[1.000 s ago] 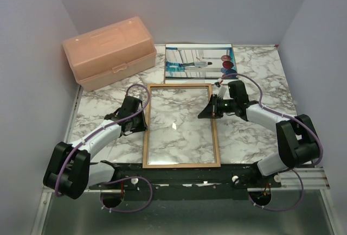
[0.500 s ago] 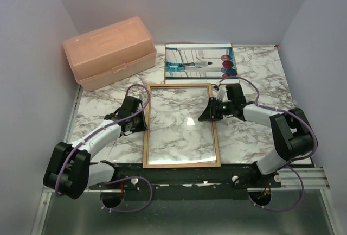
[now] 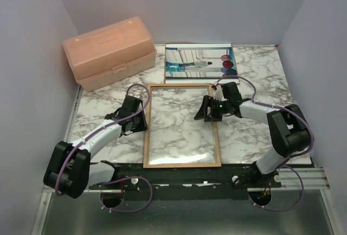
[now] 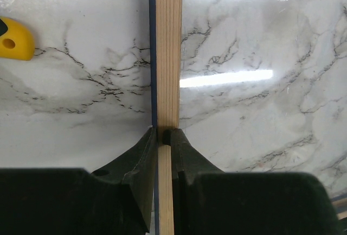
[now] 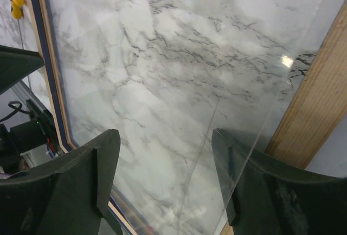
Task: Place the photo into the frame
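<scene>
The frame [image 3: 147, 132] lies flat on the marble table, light wood face up, with its clear pane [image 3: 179, 126] inside. My left gripper [image 3: 144, 116] is shut on the frame's left rail [image 4: 168, 56], one jaw on each side of the wood [image 4: 164, 133]. My right gripper [image 3: 205, 114] stands open over the frame's right rail [image 5: 312, 110]. The pane's [image 5: 162, 56] edge runs across between its fingers [image 5: 165, 143], and the right finger shows through the pane. The photo [image 3: 198, 62] lies flat behind the frame, touched by neither gripper.
A peach plastic box [image 3: 108, 50] stands at the back left. A small yellow object [image 4: 13, 39] lies on the table left of the frame's left rail. Walls enclose the table on three sides.
My right gripper has gone from shut to open and shifted a little left over the frame's right rail. The left gripper holds as before.
</scene>
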### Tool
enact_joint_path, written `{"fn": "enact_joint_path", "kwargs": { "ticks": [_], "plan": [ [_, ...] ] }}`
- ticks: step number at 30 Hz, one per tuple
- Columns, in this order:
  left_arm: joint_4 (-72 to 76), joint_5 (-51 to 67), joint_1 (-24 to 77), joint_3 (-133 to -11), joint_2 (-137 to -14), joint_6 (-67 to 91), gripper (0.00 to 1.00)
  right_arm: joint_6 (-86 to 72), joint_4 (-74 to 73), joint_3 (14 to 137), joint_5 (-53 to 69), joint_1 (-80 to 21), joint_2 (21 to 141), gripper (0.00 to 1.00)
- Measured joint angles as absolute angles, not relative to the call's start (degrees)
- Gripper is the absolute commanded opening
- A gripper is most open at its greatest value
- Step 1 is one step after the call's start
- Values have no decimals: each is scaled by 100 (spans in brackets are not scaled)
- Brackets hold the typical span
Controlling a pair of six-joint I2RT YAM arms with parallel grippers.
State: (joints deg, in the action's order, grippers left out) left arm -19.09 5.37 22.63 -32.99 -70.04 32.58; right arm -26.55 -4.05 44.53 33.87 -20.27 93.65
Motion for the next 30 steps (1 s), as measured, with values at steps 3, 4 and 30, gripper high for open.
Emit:
{"fn": "enact_joint_path", "kwargs": {
  "ticks": [3, 4, 30],
  "plan": [
    [-1909, 537, 2263, -3299, -7004, 3258, 16, -2716, -593, 4591, 3199, -2123, 9373, 90],
    [-1909, 537, 2263, -3299, -7004, 3258, 16, -2727, -661, 4650, 3114, -2169, 9373, 96],
    [-1802, 607, 2300, -3299, -7037, 3262, 16, -3140, -2423, 5502, 1334, -2526, 9395, 100]
  ]
}}
